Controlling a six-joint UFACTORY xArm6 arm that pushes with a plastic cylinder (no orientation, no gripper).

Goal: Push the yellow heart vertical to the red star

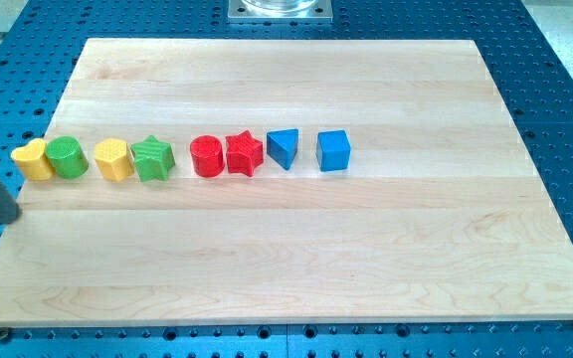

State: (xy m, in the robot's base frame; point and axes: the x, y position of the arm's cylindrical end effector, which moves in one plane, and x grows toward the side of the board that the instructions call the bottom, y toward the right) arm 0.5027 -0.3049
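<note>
Well, the wooden surface [296, 249] carries a single row of eight blocks across its upper-left half. From the view's left: the yellow heart [34, 159] right at the board's left edge, touching a green cylinder [68, 158]; then a gap, a yellow hexagon-like block [113, 159] pressed against a green star [153, 159]; another gap, a red cylinder [207, 157] touching the red star [245, 154]; then a blue triangular block [283, 148] and a blue cube [334, 150], slightly apart. The heart sits at the far end of the row, well apart from the red star. There is no pincer on this arm, only the dark rod entering from the view's left edge; my tip [6, 219] rests just below and left of the yellow heart, near it but not touching.
</note>
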